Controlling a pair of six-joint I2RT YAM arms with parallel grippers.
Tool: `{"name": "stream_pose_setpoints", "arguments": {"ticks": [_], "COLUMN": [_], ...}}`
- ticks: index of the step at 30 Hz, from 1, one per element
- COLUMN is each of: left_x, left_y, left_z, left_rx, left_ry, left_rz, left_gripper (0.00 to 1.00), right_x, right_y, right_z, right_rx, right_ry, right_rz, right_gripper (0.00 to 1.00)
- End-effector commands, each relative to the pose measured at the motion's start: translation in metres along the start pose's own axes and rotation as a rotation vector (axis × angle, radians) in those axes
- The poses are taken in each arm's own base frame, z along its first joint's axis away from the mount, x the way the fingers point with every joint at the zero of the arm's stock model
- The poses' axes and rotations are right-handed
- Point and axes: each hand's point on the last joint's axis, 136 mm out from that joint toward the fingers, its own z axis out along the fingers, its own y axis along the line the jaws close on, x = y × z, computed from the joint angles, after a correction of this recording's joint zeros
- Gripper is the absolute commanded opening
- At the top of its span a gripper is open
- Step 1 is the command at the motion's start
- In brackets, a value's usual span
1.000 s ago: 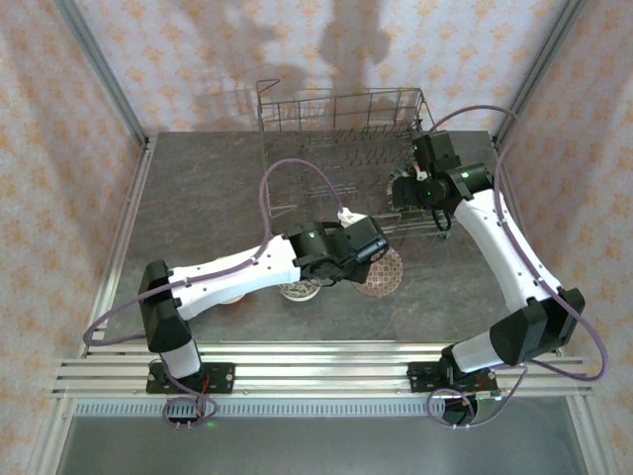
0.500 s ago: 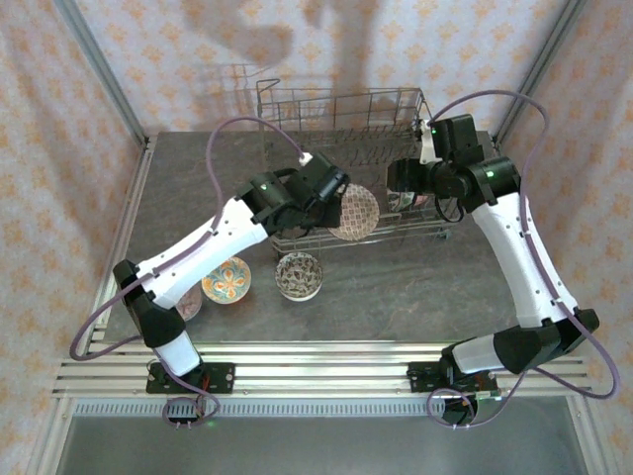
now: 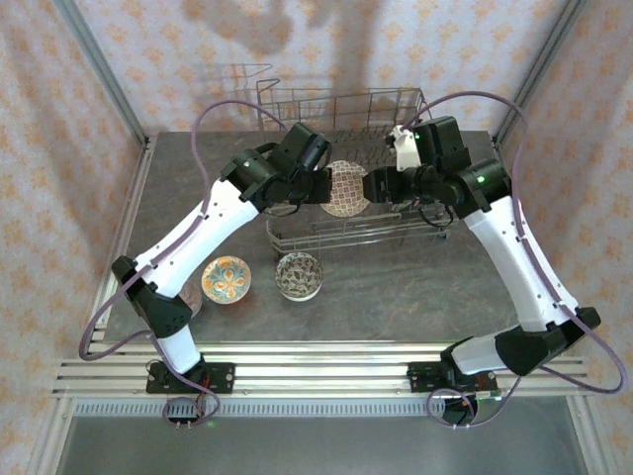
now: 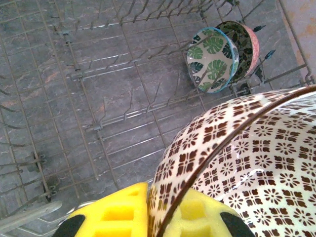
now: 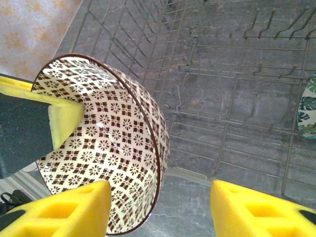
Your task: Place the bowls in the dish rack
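Observation:
My left gripper point(image 3: 322, 186) point(image 4: 163, 210) is shut on the rim of a white bowl with a brown flower pattern point(image 3: 345, 188) point(image 4: 247, 163) point(image 5: 106, 133), one pad inside and one outside. It holds the bowl tilted on edge above the grey wire dish rack point(image 3: 336, 107) point(image 4: 123, 108) point(image 5: 222, 98). My right gripper point(image 3: 378, 185) point(image 5: 160, 210) is open just right of that bowl, whose rim stands between its fingers without being clamped. A teal leaf bowl point(image 4: 212, 59) point(image 5: 308, 111) and a pink-outside bowl point(image 4: 245, 45) stand upright in the rack's tines.
On the table in front of the rack sit an orange bowl point(image 3: 226, 279) and a dark-patterned bowl point(image 3: 299, 275). Another bowl point(image 3: 189, 297) is half hidden under my left arm. The rack's tall grid sides rise at the back.
My left arm has lifted the brown-patterned bowl higher and carried it back over the rack. My right gripper has swung left towards the bowl.

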Motion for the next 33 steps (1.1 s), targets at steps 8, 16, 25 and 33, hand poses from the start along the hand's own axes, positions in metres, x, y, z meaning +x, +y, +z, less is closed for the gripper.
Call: {"name": "stream_pose_setpoints", "arguments": {"ticks": [8, 16, 25, 33], "left_x": [-0.022, -0.025, -0.027, -0.023], "left_y": [-0.007, -0.003, -0.006, -0.010], "left_z": [-0.010, -0.009, -0.007, -0.002], "left_rx": [0.052, 0.047, 0.059, 0.085], "left_ry": [-0.058, -0.063, -0.067, -0.057], "left_rz": [0.004, -0.003, -0.010, -0.030], "left_gripper": [0.00, 0.00, 0.00, 0.07], "right_x": [0.002, 0.002, 0.002, -0.003], "right_y": [-0.004, -0.005, -0.002, -0.011], "right_z": [0.024, 0.030, 0.034, 0.031], "right_rx": [-0.008, -0.008, -0.024, 0.039], "right_ry": [0.036, 0.039, 0.044, 0.025], "right_rz": [0.057, 0.072, 0.093, 0.127], "right_gripper": [0.40, 0.26, 0.11, 0.00]}}
